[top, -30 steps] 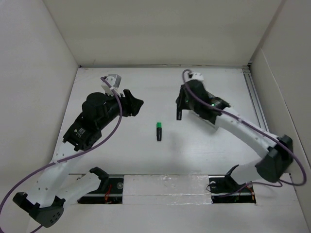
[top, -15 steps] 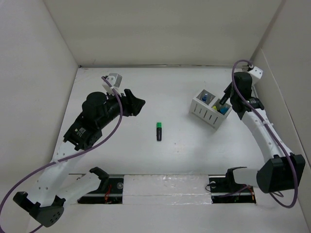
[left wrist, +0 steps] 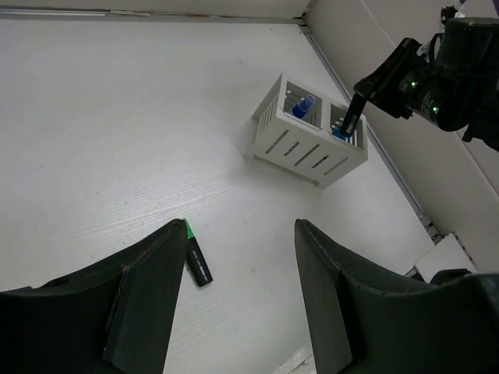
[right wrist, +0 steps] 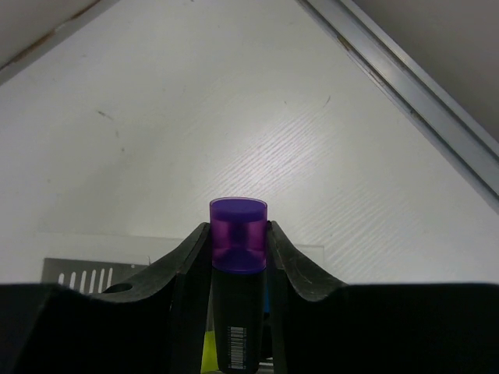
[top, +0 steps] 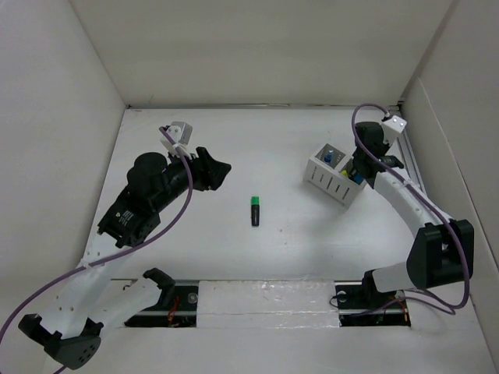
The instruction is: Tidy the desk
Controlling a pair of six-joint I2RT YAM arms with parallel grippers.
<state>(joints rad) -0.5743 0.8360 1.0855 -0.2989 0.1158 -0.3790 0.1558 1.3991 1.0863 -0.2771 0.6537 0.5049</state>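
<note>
Right wrist: right jaws pinch a marker, purple cap outward; left jaws wide, empty.

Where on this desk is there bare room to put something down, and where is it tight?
Bare desk runs along the back panel, behind the left gripper and the organiser tray. Also free: the near strip between the green-capped marker and the arm bases. Crowded at the right panel, where the right gripper holds a purple-capped marker at the tray.
</note>
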